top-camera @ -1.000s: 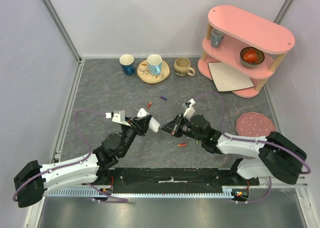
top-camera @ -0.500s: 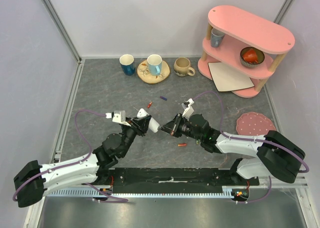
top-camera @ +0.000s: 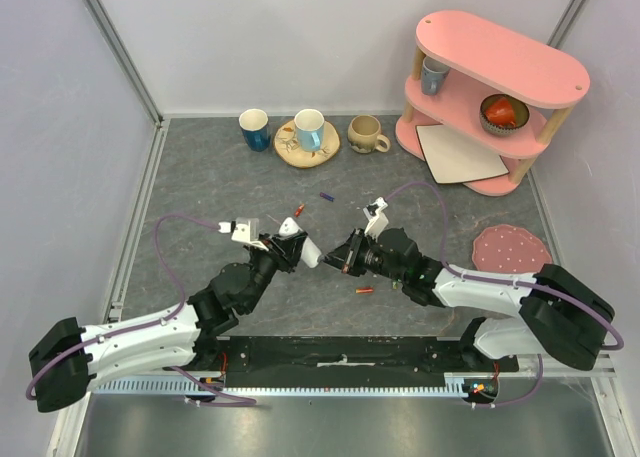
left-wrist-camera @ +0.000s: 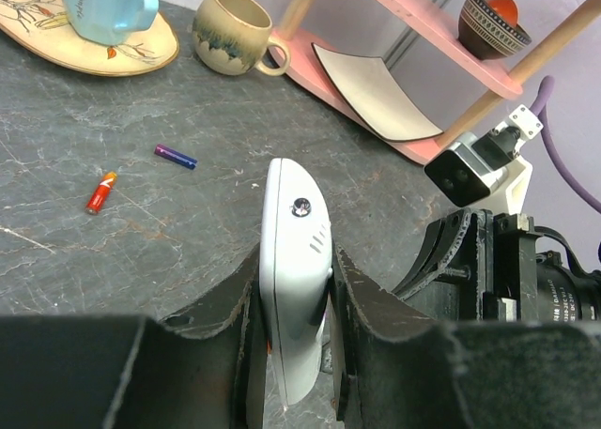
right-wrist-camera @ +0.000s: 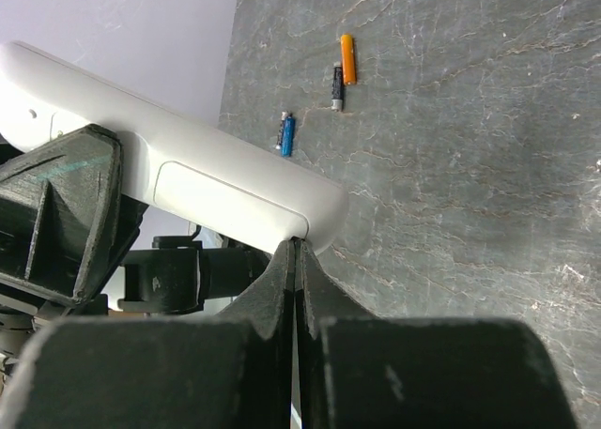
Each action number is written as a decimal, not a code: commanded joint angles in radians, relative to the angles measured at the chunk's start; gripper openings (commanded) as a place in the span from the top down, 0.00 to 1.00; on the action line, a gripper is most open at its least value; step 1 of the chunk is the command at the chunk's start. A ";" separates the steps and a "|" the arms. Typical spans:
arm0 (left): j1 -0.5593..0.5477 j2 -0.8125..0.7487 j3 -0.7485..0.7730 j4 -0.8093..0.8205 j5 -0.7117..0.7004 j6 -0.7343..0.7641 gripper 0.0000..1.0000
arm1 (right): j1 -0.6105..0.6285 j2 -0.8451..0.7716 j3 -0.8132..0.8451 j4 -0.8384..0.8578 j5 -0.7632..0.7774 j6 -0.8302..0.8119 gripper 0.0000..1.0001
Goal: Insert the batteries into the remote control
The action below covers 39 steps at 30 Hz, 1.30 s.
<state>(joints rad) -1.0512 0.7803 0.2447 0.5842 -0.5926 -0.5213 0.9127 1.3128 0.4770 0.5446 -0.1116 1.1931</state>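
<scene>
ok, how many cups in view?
4: dark blue cup at the back, light blue mug on the wooden plate, beige mug beside it, grey-blue cup in the pink shelf.

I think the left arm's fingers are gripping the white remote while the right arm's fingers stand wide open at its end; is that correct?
Not quite. The right fingers are shut, tips pressed together at the end of the remote control, as the right wrist view shows. The left fingers do grip the white remote.
</scene>
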 commanded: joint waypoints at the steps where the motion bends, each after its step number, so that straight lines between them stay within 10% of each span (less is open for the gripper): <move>1: -0.016 0.010 0.038 -0.017 0.048 0.015 0.98 | 0.002 -0.063 0.075 0.029 0.000 -0.036 1.00; 20: -0.015 -0.016 0.015 -0.029 0.027 -0.006 0.98 | 0.002 -0.161 0.083 -0.098 0.035 -0.101 1.00; 25: -0.015 -0.064 -0.048 0.103 -0.016 -0.025 0.98 | 0.003 -0.182 0.054 -0.106 0.033 -0.078 0.45; 39: -0.015 -0.070 -0.053 0.212 -0.047 -0.017 0.98 | 0.003 -0.112 0.009 0.015 0.000 0.014 0.37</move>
<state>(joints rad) -1.0622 0.7219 0.1783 0.7113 -0.5999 -0.5240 0.9127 1.1854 0.4927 0.4782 -0.1005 1.1763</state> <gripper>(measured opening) 0.331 0.633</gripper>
